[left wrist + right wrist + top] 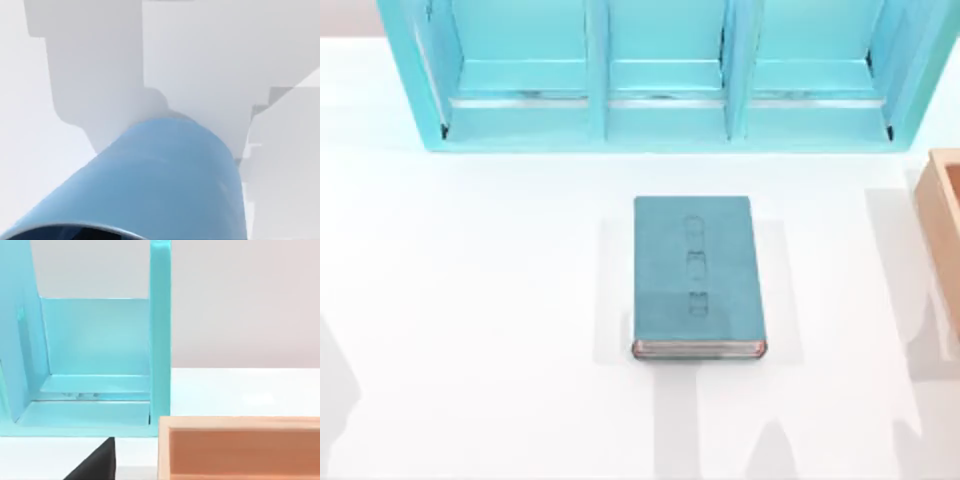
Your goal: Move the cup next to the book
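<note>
One thick teal-blue rectangular hardcover book (697,275) lay flat near the centre of the white table (470,300), its pale, red-trimmed page edges toward the table's near edge. One large turquoise shelf unit (660,75) with three compartments stood along the far edge. One tan wooden box (942,225) sat at the right edge. One light-blue round cup (165,180) appeared close up in the left wrist view, above the white table surface; whether the fingers held it could not be determined.
</note>
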You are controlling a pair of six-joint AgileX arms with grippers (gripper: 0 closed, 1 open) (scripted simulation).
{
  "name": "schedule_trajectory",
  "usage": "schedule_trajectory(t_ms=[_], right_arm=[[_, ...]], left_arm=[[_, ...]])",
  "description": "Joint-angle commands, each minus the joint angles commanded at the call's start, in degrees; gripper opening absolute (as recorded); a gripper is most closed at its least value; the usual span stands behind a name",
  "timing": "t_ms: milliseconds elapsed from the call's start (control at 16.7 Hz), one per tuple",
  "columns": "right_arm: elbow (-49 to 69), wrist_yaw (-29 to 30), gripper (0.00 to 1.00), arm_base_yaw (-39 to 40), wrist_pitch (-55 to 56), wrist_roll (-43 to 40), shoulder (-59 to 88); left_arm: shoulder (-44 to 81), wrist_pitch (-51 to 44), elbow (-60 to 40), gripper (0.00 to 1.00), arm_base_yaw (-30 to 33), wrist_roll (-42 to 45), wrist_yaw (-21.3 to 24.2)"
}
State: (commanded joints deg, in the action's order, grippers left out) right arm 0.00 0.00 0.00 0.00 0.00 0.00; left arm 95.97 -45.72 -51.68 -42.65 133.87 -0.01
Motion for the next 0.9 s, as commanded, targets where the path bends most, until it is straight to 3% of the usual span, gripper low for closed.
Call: schedule_trajectory(t_ms=[660, 900], right_arm=[[0.0, 0.0, 1.00, 0.0, 0.0, 0.0, 0.0], [0.0, 0.0, 1.00, 0.0, 0.0, 0.0, 0.0]], left_arm=[[0.0, 0.0, 0.0, 0.02, 0.0, 0.0, 0.0], [0.0, 0.0, 0.0, 0.00, 0.0, 0.0, 0.0]])
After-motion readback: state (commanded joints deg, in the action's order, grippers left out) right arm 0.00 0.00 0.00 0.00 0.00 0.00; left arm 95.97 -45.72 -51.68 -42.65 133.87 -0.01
